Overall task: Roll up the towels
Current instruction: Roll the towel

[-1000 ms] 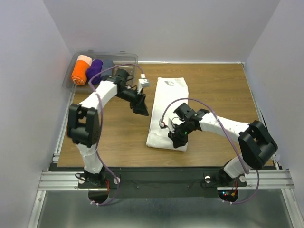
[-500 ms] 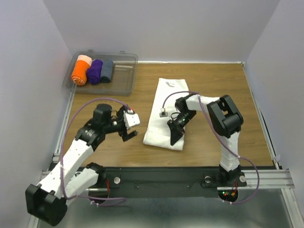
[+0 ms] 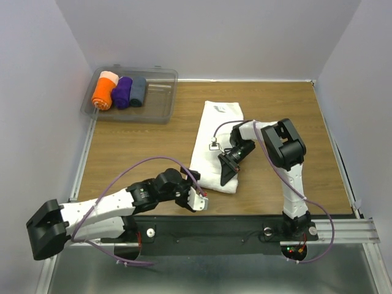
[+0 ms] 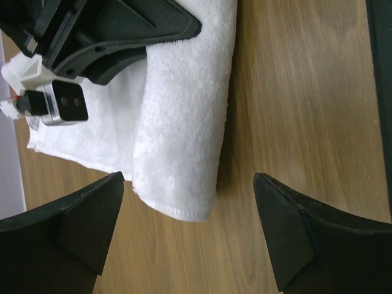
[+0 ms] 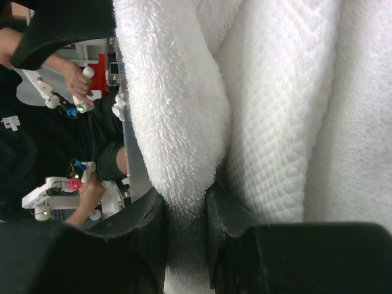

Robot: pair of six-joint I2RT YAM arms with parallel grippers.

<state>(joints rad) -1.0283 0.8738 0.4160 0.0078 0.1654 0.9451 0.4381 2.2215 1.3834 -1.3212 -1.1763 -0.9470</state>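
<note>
The white towel [image 3: 225, 119] is the biggest loose thing here. It lies flat and long on the middle of the table, with one short end near the arms and the other far away. I think it is soft, light and floppy. It will not break. It should not slip much either, because the fluffy cloth grabs. But it bends anywhere, so a roll may go loose or crooked if only one side is held. The best place to hold it looks like the near short end, one claw at each corner, with a thick pinch of cloth.

The right claw [image 3: 226, 177] is on the near right part of the towel. Its fingers [image 5: 138, 245] are squeezed on a fat fold of the towel. The left claw [image 3: 195, 197] hangs just off the towel's near left corner. It is spread wide and holds nothing.

Plain pale walls [image 3: 202, 37] close in three sides around the towel. The brown wood table [image 3: 141, 153] under the towel looks flat and smooth, so the cloth may slide a bit when pushed. Well past the towel's far left corner sits a clear box [image 3: 165, 98]. In it lie an orange roll [image 3: 103, 95], a purple roll [image 3: 124, 90] and a grey-blue roll [image 3: 138, 90], side by side.
</note>
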